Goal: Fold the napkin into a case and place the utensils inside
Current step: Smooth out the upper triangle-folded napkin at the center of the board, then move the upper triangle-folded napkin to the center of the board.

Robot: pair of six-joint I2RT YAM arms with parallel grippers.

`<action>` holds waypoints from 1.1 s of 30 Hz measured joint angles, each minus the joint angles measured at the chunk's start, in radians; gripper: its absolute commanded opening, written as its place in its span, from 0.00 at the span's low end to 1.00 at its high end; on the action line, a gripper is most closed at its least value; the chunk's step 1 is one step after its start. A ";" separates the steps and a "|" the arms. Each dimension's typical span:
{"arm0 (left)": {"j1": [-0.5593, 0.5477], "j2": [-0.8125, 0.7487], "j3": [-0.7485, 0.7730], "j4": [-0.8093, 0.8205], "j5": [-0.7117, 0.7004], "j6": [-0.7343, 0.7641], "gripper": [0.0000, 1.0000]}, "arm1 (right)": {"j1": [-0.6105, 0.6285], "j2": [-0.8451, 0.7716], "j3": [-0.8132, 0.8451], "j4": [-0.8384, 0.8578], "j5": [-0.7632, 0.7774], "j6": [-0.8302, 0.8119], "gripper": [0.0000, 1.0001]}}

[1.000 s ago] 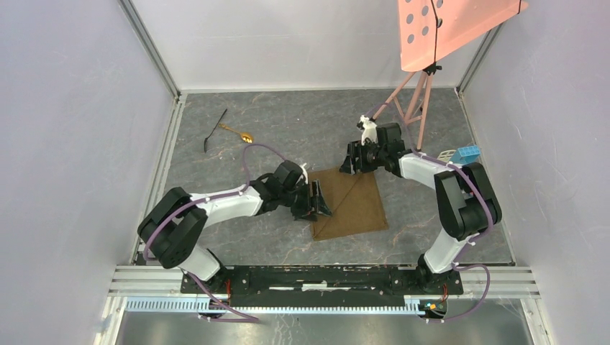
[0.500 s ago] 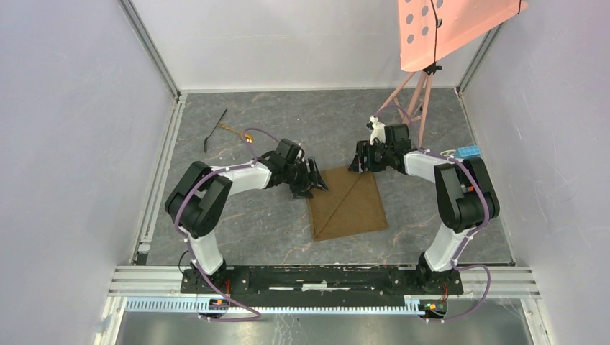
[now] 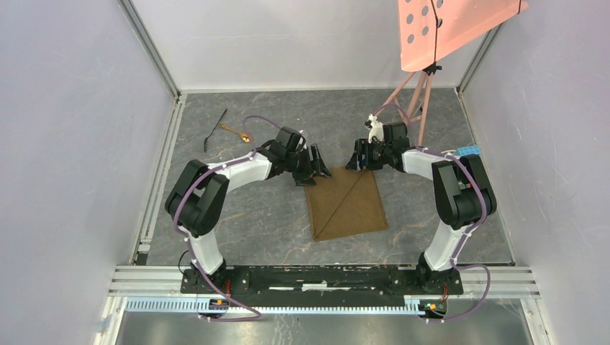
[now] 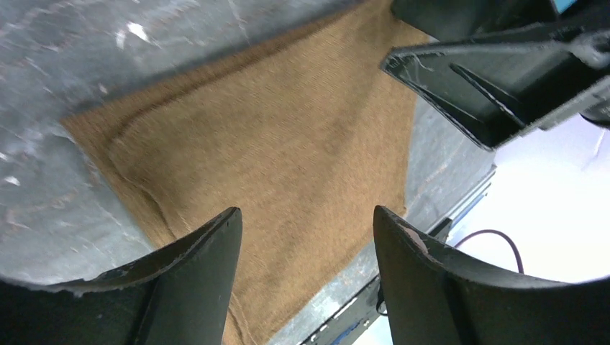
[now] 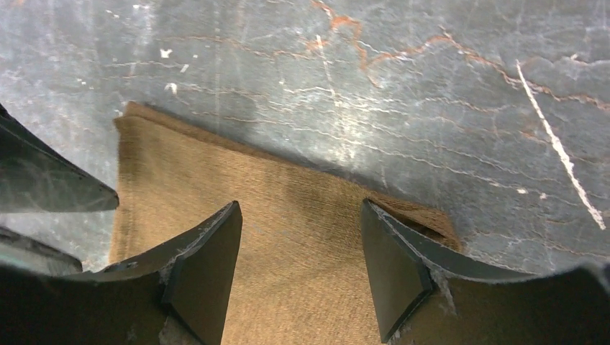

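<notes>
The brown napkin (image 3: 345,205) lies flat in the middle of the table, with a diagonal crease across it. My left gripper (image 3: 317,171) hangs open at its far left corner, and in the left wrist view the napkin (image 4: 288,136) fills the gap between the left gripper's (image 4: 306,215) fingertips. My right gripper (image 3: 357,161) stands open over the far edge; the right wrist view shows the right gripper (image 5: 301,210) just above the napkin (image 5: 288,251), near its doubled corner. The gold spoon (image 3: 238,132) and the black utensil (image 3: 214,130) lie at the far left, apart from both grippers.
A pink perforated board (image 3: 446,29) on a tripod stands at the back right. A blue block (image 3: 469,152) lies by the right wall beside the right arm. Grey walls close in three sides, and a metal rail (image 3: 324,277) runs along the near edge.
My left gripper has moved away from me, from the napkin's left side up to its far left corner, and its jaws stand a little wider. The right gripper has hardly shifted.
</notes>
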 measured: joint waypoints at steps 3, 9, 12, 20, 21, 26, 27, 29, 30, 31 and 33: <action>0.018 0.045 0.009 0.005 -0.005 0.008 0.74 | 0.000 0.018 0.000 -0.010 0.034 -0.012 0.67; 0.031 0.066 -0.007 -0.025 -0.029 0.034 0.76 | 0.021 0.014 0.020 -0.053 0.062 -0.043 0.70; 0.029 0.020 -0.007 -0.071 -0.035 0.051 0.77 | 0.053 -0.023 0.040 -0.130 0.122 -0.064 0.73; 0.031 -0.336 -0.036 -0.163 -0.063 0.095 0.82 | 0.238 -0.337 -0.101 -0.193 0.215 -0.068 0.68; 0.034 -0.391 -0.050 -0.170 -0.073 0.098 0.82 | 0.255 -0.370 -0.145 -0.190 0.207 -0.061 0.66; 0.050 -0.580 -0.159 -0.210 -0.100 0.101 0.84 | 0.274 -0.438 -0.349 -0.202 0.209 -0.036 0.65; 0.051 -0.604 -0.185 -0.217 -0.104 0.101 0.84 | 0.274 -0.440 -0.373 -0.212 0.225 -0.039 0.64; 0.054 -0.640 -0.230 -0.238 -0.110 0.101 0.84 | 0.273 -0.455 -0.390 -0.215 0.256 -0.049 0.64; 0.054 -0.653 -0.245 -0.248 -0.111 0.101 0.84 | 0.273 -0.461 -0.392 -0.218 0.282 -0.053 0.64; 0.054 -0.665 -0.261 -0.258 -0.111 0.101 0.84 | 0.273 -0.463 -0.395 -0.227 0.314 -0.057 0.64; 0.054 -0.686 -0.287 -0.266 -0.111 0.101 0.84 | 0.277 -0.468 -0.395 -0.237 0.380 -0.065 0.63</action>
